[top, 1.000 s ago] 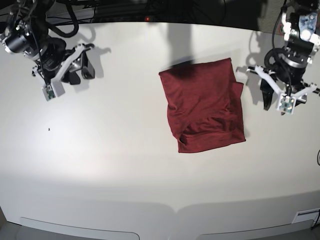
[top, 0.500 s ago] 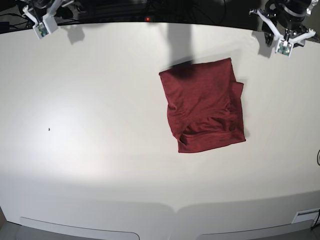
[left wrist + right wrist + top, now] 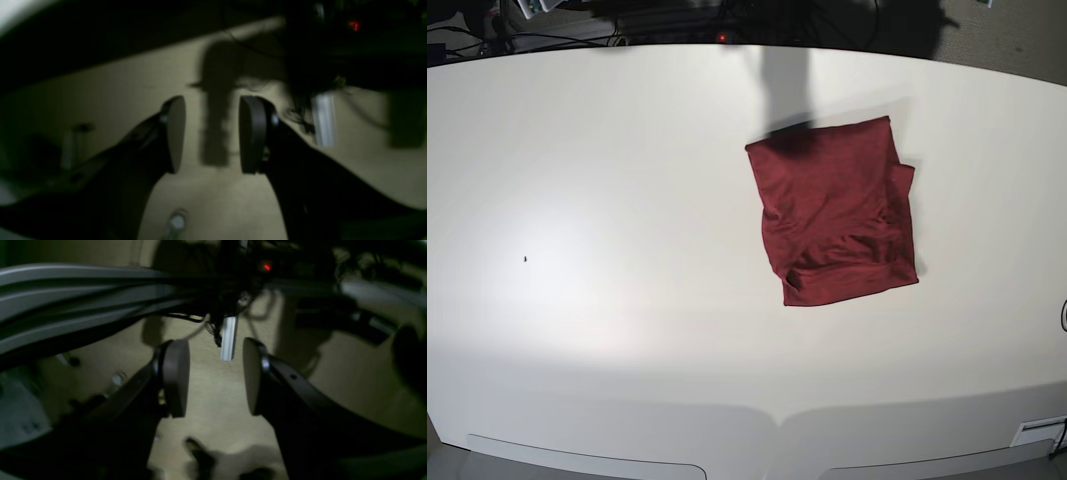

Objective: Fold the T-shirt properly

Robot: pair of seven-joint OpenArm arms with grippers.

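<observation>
The maroon T-shirt (image 3: 835,211) lies folded into a rough rectangle on the white table (image 3: 627,250), right of centre, with a doubled hem along its near edge. Neither arm shows over the table in the base view. My left gripper (image 3: 211,135) is seen in its wrist view, open, nothing between its dark pads, over a dim tan floor. In the right wrist view my right gripper (image 3: 215,378) is likewise open and empty, facing cables and dark gear behind the table.
A small dark speck (image 3: 525,259) marks the table's left side. Cables and dark equipment (image 3: 657,18) run along the far edge. A pale metal bar (image 3: 229,338) hangs ahead of the right gripper.
Both arms have pulled back, the right one also up, almost leaving the base view past the far edge. The T-shirt has not moved.
</observation>
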